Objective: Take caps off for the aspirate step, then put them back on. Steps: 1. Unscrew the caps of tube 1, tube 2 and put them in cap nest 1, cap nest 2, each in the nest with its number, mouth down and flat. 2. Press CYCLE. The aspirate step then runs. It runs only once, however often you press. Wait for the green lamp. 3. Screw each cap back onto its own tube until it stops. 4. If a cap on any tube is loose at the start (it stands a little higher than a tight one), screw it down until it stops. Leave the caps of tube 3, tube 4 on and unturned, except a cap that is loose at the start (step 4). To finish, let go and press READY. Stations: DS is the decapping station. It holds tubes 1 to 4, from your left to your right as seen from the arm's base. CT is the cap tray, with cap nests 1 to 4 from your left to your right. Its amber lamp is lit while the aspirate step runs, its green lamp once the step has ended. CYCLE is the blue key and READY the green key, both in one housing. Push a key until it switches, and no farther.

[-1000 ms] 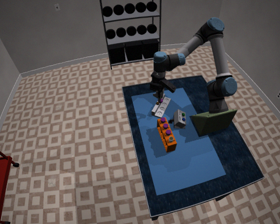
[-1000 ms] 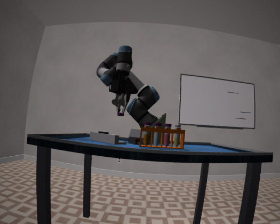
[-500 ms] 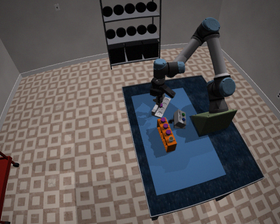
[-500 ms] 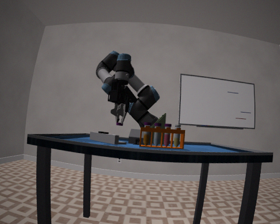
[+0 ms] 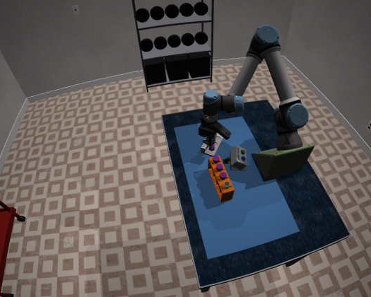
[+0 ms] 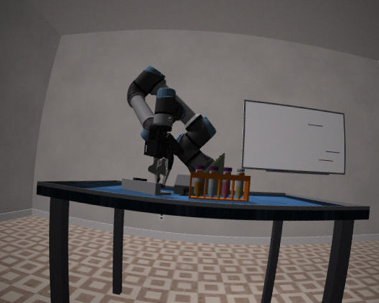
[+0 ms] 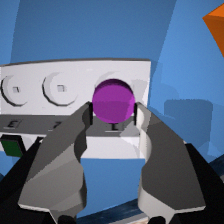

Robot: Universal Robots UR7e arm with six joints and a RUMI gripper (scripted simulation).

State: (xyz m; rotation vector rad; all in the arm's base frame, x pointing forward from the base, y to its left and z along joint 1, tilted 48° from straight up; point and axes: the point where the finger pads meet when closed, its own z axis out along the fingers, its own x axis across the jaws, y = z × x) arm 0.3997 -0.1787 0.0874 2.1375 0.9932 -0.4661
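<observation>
My gripper (image 7: 113, 104) (image 5: 212, 144) (image 6: 162, 183) is shut on a purple cap (image 7: 113, 100) (image 5: 212, 148), low over cap nest 1 of the white cap tray (image 7: 145, 75) (image 5: 203, 150) (image 6: 140, 185). Whether the cap touches the nest cannot be told. Nest 2 (image 7: 61, 88) and nest 3 (image 7: 16, 90) are empty. In the orange decapping station (image 5: 226, 195) (image 6: 219, 175), tube 1 (image 5: 226, 184) (image 6: 240, 184) is uncapped. Purple caps sit on tube 2 (image 5: 223, 175) (image 6: 227, 169), tube 3 (image 5: 219, 167) (image 6: 214, 168) and tube 4 (image 5: 216, 158) (image 6: 199, 167). The green lamp (image 7: 12, 146) is dark; the amber lamp is hidden.
The grey key housing (image 5: 237, 162) (image 6: 182, 179), with its green READY key (image 5: 242, 152) and blue CYCLE key (image 5: 244, 158), stands between the station and the arm's base. A green slanted panel (image 5: 282, 164) (image 6: 219, 164) stands by the base. The orange station's end is close to the tray.
</observation>
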